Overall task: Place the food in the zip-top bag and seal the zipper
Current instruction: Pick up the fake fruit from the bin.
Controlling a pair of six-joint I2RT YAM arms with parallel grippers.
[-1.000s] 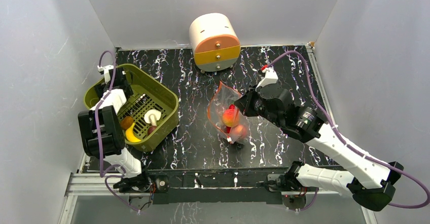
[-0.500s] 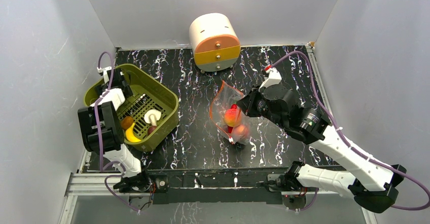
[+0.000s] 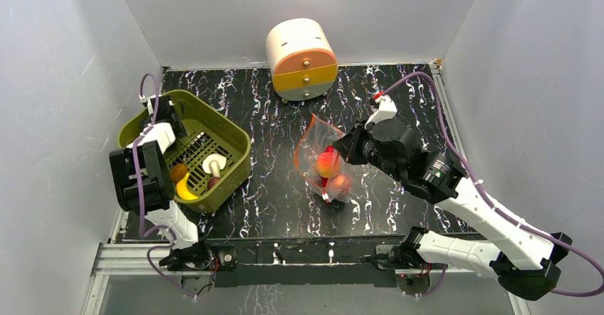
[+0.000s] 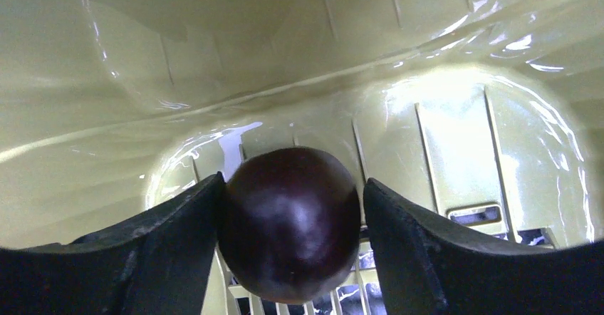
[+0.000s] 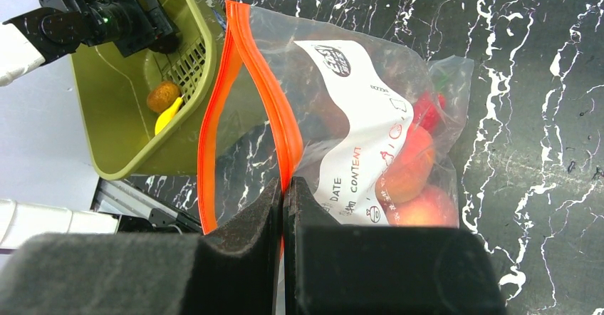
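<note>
zip-top bag [image 5: 285, 51] label [image 5: 363, 130]: "DATE", "CONTENT" | right pincer [image 5: 283, 187] pinches zipper [image 5: 274, 115]

Basket [image 3: 231, 178]: on the tabletop [image 3: 271, 187], at your left.
Left claw [image 4: 292, 190]: down inside the basket.
Ball [image 4: 288, 236]: in the basket, between your left claw's fingers.
Banana [image 3: 186, 189], mushroom [image 3: 214, 164]: in the basket's near corner.
Zip-top bag [image 3: 313, 140]: mid-tabletop, right of the basket and apart from it.
Fruits [image 3: 327, 164]: inside the bag, toward its near end.
Zipper [image 5: 267, 108]: one strip pinched in your right claw [image 5: 285, 184].
Drawer unit [image 3: 301, 58]: behind the bag, at the back edge.
</note>
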